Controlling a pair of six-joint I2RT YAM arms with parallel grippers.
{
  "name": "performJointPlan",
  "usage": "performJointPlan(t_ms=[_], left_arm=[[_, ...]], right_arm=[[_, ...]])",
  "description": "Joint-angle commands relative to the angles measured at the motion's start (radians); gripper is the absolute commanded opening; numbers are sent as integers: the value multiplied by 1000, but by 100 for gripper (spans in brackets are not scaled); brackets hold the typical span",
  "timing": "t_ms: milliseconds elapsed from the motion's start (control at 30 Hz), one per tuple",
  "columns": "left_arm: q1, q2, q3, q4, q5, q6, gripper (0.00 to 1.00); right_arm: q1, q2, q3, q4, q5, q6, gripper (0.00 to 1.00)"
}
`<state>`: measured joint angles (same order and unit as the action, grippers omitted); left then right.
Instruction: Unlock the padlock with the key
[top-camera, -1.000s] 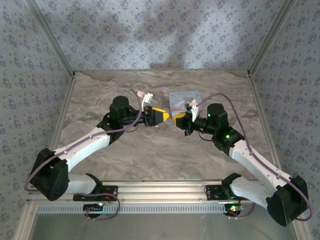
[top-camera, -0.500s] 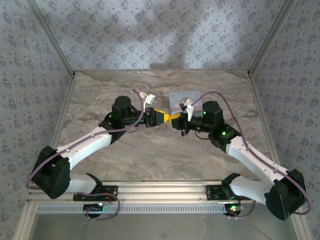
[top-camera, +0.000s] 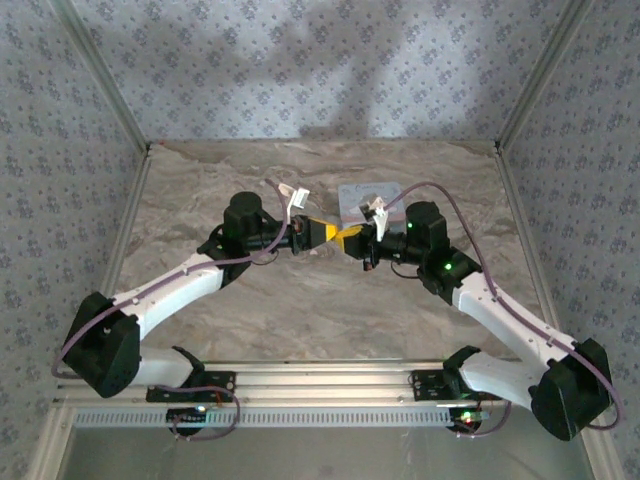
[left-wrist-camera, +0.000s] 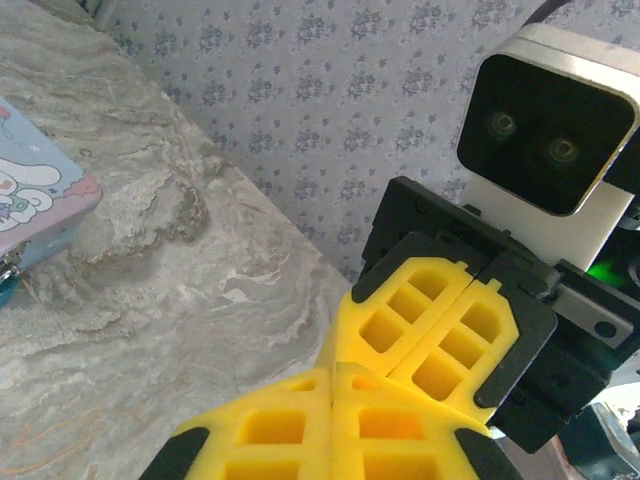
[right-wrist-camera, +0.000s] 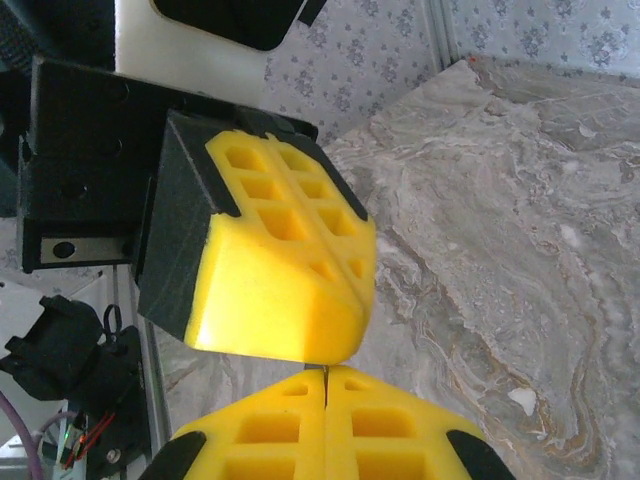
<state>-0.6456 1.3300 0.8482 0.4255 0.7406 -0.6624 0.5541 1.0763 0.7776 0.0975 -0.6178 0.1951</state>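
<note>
Two arms meet over the middle of the marbled table (top-camera: 300, 310) in the top view, with the left gripper (top-camera: 329, 234) and the right gripper (top-camera: 350, 238) tip to tip. Their yellow pads are touching, and each pair is pressed together. Just behind them lies the pale blue tin (top-camera: 366, 195), flat on the table. From this height the padlock and the key are too small to pick out. In the left wrist view, the left gripper (left-wrist-camera: 333, 388) shows at the bottom edge, its two yellow pads closed seam to seam. The right gripper (left-wrist-camera: 400, 348) comes in from the right, also closed, its tips resting against the left one's. The tin (left-wrist-camera: 30, 205) sits at the left edge of the frame. At its lower corner a small metal clasp and a dark teal scrap, apparently the padlock (left-wrist-camera: 5, 280), are cut off by the frame. In the right wrist view, the right gripper (right-wrist-camera: 325, 388) rises from the bottom with its pads shut, and the left gripper (right-wrist-camera: 300, 300), closed as well, bears down on its tips. A thin dark sliver sits in the seam there, but I cannot tell whether it is the key.
</note>
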Motion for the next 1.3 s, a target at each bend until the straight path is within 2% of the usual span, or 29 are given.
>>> performJointPlan(t_ms=[0,167,400,733,1267], left_arm=[[-12,-14,24,65,-37,-23,0],[-25,-16,21,106,-70,-41,0],[-28,-12,22,110,-81,-45,0],[-28,-12,15,114,-92,-49,0],[-29,-15,12,114,-89,-48,0]], right_arm=[[-24,-20,-22,104,-42,93,12],[-57,-37,-71,238,-73,220,31],[-39,-21,-80,256,-85,253,40],[-31,-8,-104,255,-66,250,42],[-22,39,-74,280,-64,268,31]])
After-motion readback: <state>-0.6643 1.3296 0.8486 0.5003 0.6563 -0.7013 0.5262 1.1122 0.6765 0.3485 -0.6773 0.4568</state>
